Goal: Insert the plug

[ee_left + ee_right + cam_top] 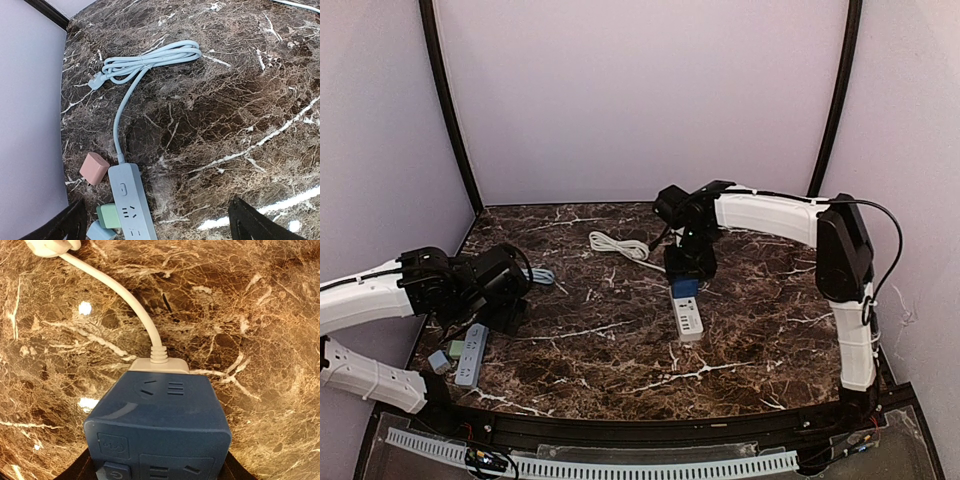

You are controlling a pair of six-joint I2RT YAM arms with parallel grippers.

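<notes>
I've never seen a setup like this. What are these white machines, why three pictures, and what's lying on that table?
These are two robot arms bolted to a marble-patterned table. The wide picture looks down from above and behind them; the other two come from a camera on each arm's wrist. The right arm's fingers grip a dark blue socket cube over one end of a white power strip, whose white cord lies coiled nearby. The left arm's fingers are wide open and empty above a pale blue power strip, with a pink block and a green block beside it.
</notes>
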